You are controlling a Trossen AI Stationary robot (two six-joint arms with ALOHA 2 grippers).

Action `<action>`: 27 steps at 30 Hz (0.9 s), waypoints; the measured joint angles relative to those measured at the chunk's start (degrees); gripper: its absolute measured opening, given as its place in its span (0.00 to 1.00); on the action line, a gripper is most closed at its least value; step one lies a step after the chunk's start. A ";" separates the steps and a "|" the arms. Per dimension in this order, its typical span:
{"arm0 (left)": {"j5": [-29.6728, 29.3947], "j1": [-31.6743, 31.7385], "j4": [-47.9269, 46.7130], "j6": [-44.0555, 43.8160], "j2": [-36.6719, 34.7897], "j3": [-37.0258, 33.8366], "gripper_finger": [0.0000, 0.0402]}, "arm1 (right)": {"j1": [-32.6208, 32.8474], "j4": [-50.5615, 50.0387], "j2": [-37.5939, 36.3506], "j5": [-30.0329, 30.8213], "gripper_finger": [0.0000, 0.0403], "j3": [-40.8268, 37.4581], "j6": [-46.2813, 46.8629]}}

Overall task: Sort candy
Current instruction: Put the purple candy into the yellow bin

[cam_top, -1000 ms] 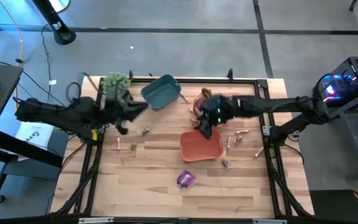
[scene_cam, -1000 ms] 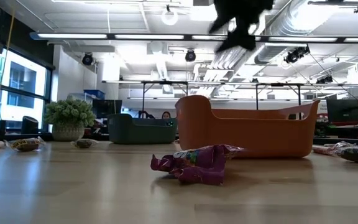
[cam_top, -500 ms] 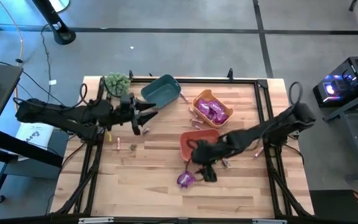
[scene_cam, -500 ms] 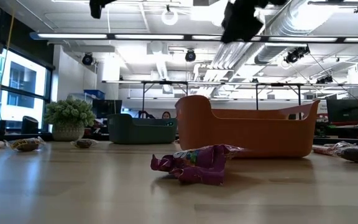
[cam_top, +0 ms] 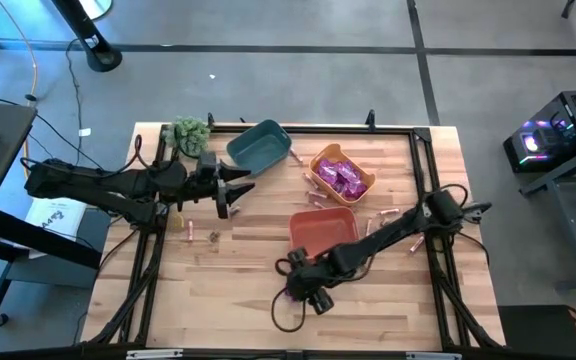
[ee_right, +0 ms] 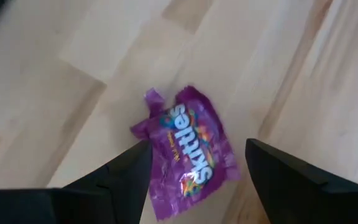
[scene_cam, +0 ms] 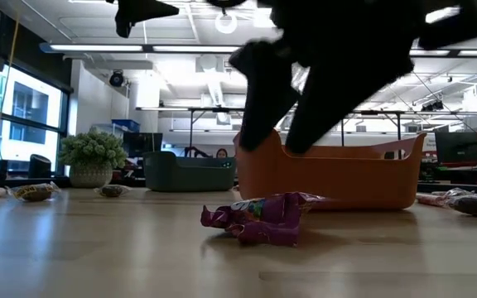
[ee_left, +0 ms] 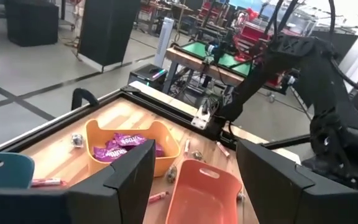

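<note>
Wooden worktop (cam_top: 238,300) carrying: teal bin (cam_top: 259,146) at the far edge; yellow bin (cam_top: 320,160) just beside it; orange bin (cam_top: 321,235) near the centre; green plant ball (cam_top: 189,132) at the far left corner.

Moved: my right pincer (cam_top: 303,290), from over the yellow bin (cam_top: 325,235) to above the purple packet (ee_right: 190,148); left pincer (cam_top: 230,192) opened.
</note>
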 joint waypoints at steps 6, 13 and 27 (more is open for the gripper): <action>3.07 -0.02 -0.06 0.01 0.00 0.00 0.54 | -0.11 -3.68 4.98 -0.02 0.61 0.42 -0.06; 3.20 -0.04 1.40 0.18 -0.30 0.00 0.54 | -0.29 -7.69 5.62 1.89 0.17 2.31 0.29; -3.22 0.00 7.17 6.49 -2.45 0.11 0.52 | -14.66 -29.92 -21.21 23.90 0.03 7.01 5.27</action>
